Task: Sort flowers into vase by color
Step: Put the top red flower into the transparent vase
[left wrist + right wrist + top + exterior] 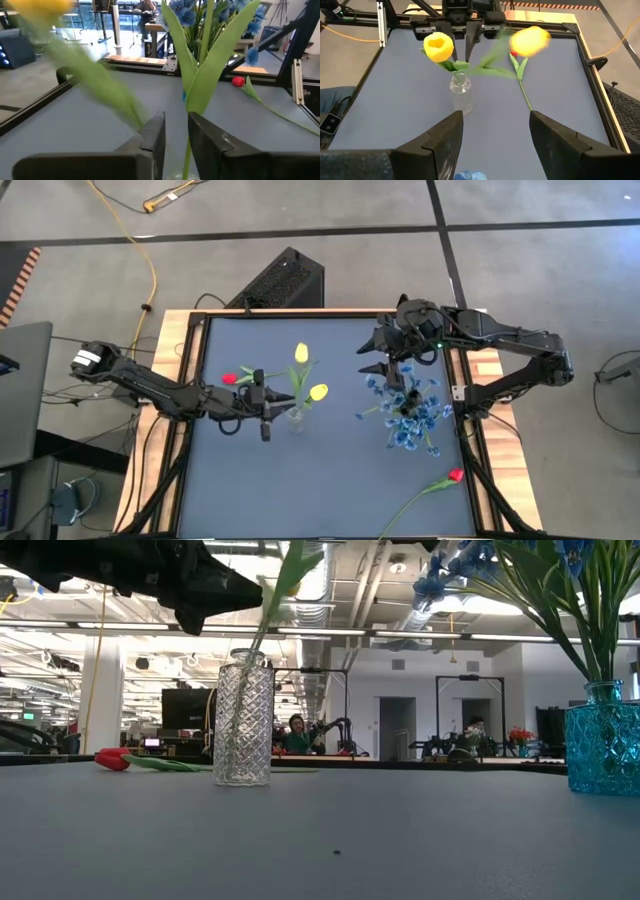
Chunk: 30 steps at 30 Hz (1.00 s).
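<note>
Two yellow tulips on long green stems already stand in the clear cut-glass vase near the table's middle, and the bunches of small blue blossoms fill the blue glass vase toward the right, so the yellow and blue sorting looks done. Two red tulips are left lying flat: one red tulip on the mat just left of the clear vase, close beside the left arm, and another red tulip with its long stem at the near right edge of the mat. No third vase shows. The left gripper hangs just over the clear vase with its jaws a little apart around the yellow tulip stems; I judge it is letting go, not gripping. The right gripper waits above the blue bunch at the far right, jaws spread wide and empty. The dark table mat offers broad open room along its near side, though the raised frame rails hem in both sides and the near-right tulip lies close to one.
</note>
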Each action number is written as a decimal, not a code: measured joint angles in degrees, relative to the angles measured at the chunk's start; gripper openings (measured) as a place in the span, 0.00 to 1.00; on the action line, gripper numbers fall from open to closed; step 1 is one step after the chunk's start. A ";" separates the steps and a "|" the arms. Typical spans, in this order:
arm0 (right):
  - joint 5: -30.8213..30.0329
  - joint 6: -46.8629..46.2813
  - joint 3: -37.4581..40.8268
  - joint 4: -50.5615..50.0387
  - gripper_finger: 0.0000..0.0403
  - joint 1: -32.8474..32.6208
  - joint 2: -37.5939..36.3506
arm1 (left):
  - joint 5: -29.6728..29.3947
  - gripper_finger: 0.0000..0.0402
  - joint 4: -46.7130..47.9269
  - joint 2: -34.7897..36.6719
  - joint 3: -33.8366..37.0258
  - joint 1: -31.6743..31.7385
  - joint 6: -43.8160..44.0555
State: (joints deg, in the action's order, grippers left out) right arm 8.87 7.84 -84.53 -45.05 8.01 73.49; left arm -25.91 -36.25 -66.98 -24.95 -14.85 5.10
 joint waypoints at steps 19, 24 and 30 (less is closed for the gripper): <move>0.00 0.11 2.54 -0.44 0.63 0.00 0.04 | -9.22 0.32 46.53 13.86 -3.76 4.58 12.49; 0.00 0.86 2.54 1.79 0.63 0.00 0.02 | -5.07 0.32 53.20 10.19 -3.69 12.65 16.89; 0.00 1.63 2.54 2.21 0.63 0.00 0.00 | 6.80 0.32 41.99 1.34 -3.74 24.84 6.02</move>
State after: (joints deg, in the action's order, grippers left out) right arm 8.86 9.47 -82.00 -42.85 8.01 73.49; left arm -19.11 5.74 -65.64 -28.69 9.98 11.12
